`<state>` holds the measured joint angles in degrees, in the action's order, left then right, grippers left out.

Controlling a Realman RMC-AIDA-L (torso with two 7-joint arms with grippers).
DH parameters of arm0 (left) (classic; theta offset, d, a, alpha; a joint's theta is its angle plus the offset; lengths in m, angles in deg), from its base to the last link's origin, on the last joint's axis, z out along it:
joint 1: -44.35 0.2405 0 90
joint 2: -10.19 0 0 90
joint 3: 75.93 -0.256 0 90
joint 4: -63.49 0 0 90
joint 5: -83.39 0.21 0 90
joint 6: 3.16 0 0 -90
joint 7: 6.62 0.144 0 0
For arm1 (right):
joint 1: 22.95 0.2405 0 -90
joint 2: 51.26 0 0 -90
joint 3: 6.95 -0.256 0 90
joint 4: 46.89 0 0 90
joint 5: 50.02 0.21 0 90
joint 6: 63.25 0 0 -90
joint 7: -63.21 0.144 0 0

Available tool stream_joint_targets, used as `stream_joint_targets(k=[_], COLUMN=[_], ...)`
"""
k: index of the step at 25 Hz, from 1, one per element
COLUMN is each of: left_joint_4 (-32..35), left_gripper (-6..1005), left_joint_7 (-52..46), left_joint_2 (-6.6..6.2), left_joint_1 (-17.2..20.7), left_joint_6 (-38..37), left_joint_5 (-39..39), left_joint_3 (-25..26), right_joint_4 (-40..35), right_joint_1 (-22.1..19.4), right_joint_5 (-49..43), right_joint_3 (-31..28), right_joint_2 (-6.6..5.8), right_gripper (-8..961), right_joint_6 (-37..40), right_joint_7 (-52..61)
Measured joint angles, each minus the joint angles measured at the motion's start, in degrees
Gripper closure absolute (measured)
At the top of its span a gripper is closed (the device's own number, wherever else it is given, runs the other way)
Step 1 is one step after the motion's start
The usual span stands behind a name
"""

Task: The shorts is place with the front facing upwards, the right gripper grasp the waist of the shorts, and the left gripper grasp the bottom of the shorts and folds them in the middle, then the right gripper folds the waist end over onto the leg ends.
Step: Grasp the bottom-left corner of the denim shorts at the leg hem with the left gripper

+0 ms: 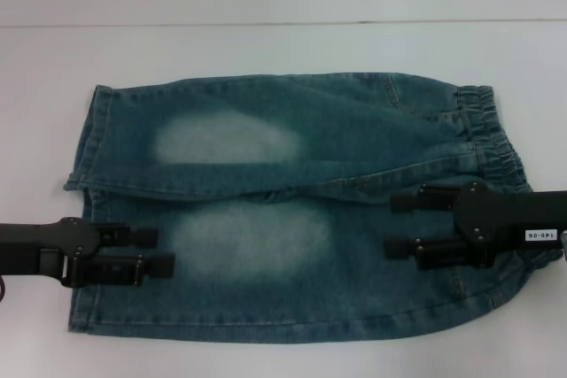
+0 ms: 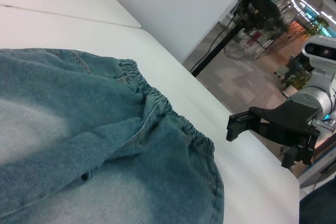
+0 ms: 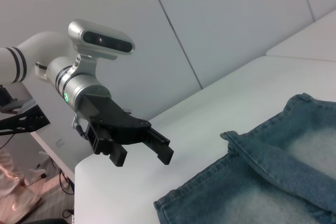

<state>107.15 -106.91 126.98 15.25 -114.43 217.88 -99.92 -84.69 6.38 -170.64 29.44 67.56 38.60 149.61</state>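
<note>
The blue-green shorts [image 1: 292,210] lie flat. The left gripper [image 1: 151,250] and right gripper [image 1: 400,226] hover over them, open and empty.

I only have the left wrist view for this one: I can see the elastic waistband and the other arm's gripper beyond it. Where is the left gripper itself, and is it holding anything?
Observer: In the head view the left gripper is open over the hem end of the near leg of the shorts. The right wrist view shows nothing between its fingers.
Operator: Is the right one over the cloth?
Observer: Yes. Seen from the head, the right gripper is open over the near side of the waistband end and grips nothing.
Operator: Folded yet?
Observer: No. The shorts lie spread out, with the leg hems at the robot's left and the waistband at its right.
</note>
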Motion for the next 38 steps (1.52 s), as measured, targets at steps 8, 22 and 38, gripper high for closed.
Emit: stream_joint_targets(k=[8,22,38], left_joint_4=[0.0,0.0,8.8], left_gripper=[160,160,160], left_joint_7=[-0.5,-0.6,-27.3], left_joint_2=[0.01,0.01,-3.87], left_joint_1=[-0.1,-0.1,-1.1], left_joint_6=[0.0,0.0,-2.6], left_joint_5=[0.1,0.1,4.5], left_joint_3=[0.0,0.0,1.2], right_joint_4=[0.0,0.0,-0.2], right_joint_1=[0.0,0.0,0.2], right_joint_5=[0.0,0.0,0.0], right_joint_3=[0.0,0.0,-0.1], right_joint_2=[0.0,0.0,-0.37], right_gripper=[77,83,89], right_joint_6=[0.0,0.2,0.7], right_joint_7=[0.4,0.5,1.3])
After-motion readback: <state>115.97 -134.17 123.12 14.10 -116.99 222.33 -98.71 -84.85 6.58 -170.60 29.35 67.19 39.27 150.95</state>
